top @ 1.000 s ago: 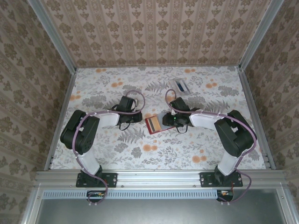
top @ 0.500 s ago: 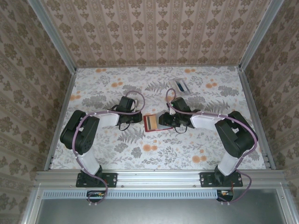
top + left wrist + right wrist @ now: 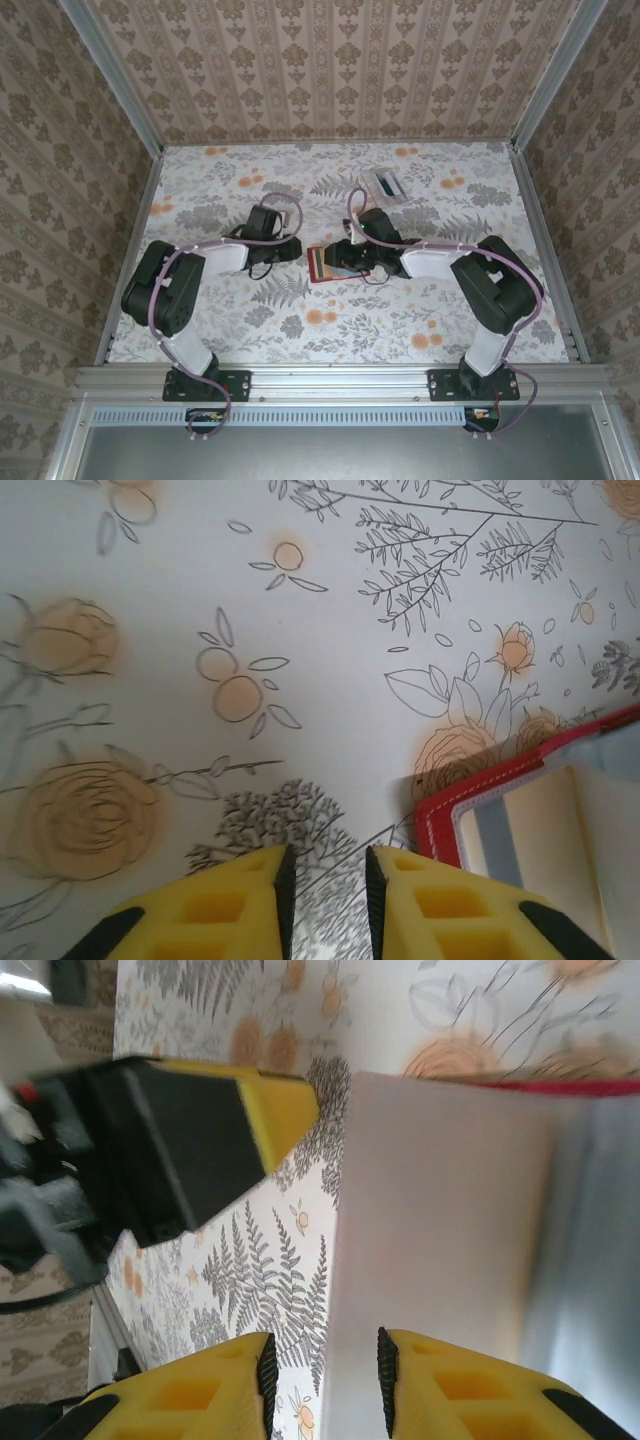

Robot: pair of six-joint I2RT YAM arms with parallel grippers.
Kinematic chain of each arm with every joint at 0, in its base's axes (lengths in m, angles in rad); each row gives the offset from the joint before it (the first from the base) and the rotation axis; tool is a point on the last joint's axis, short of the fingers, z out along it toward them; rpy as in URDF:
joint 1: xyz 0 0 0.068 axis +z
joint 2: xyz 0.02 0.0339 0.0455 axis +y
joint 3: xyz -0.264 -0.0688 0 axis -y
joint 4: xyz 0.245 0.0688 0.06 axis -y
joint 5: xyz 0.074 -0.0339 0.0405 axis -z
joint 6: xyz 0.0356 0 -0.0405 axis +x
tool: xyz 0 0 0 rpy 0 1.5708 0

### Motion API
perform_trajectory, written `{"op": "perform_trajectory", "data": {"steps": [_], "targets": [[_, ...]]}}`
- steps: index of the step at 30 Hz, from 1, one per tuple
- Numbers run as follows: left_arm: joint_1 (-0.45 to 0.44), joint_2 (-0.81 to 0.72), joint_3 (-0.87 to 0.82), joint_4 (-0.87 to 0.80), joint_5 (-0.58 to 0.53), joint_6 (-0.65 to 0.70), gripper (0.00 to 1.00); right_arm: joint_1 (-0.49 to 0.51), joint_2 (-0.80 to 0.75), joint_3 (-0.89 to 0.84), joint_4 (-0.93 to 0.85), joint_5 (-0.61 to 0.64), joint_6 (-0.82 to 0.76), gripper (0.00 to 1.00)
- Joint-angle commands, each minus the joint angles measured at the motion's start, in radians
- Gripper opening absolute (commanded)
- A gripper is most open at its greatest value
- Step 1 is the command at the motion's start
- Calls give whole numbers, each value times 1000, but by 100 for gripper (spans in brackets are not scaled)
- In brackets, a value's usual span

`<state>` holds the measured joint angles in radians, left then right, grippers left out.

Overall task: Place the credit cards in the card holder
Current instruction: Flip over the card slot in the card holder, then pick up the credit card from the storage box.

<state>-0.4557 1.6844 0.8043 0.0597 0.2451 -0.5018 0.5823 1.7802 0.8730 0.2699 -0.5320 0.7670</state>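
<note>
Red card holder point(image 3: 322, 264), no legible writing, right pincer point(image 3: 322, 1375) part open, empty

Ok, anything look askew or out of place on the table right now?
Nothing damaged or spilled. The card holder lies open between both claws, and one credit card sits apart near the table's far edge, away from the holder.

right end effector point(image 3: 322, 1380) pads apart over the card holder; left end effector point(image 3: 200, 1130) just beside.
</note>
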Motion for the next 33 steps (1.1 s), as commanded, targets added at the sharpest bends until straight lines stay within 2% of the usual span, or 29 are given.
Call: {"op": "perform_trajectory", "data": {"steps": [1, 6, 9, 13, 16, 20, 23, 28, 30, 31, 32, 33], "targets": [[43, -83, -60, 29, -38, -4, 39, 17, 72, 28, 86, -64, 46, 35], [62, -135, -81, 24, -47, 0, 43, 12, 86, 45, 61, -53, 22, 37], [62, -134, -86, 30, -60, -2, 44, 4, 30, 73, -21, -30, -42, 37], [60, -124, -76, 36, -25, 0, 45, -19, -60, 152, -263, 122, -204, 41], [55, -138, -108, 85, -28, 9, 53, -46, -107, 217, -395, 261, -322, 42], [46, -156, -131, 127, -18, 22, 59, -90, -146, 281, -482, 516, -448, 48], [30, -169, -135, 119, -64, 46, 62, -144, -116, 355, -529, 598, -512, 54], [6, -193, -131, 105, -94, 78, 66, -222, 8, 513, -596, 636, -601, 71], [5, -211, -137, 101, -135, 96, 68, -237, 69, 582, -627, 639, -641, 84], [-23, -219, -138, 97, -150, 104, 69, -243, 97, 621, -648, 645, -660, 93], [-26, -224, -136, 93, -156, 111, 69, -248, 121, 650, -663, 651, -675, 99], [-26, -228, -133, 86, -159, 115, 69, -252, 149, 685, -679, 659, -688, 100]]}}
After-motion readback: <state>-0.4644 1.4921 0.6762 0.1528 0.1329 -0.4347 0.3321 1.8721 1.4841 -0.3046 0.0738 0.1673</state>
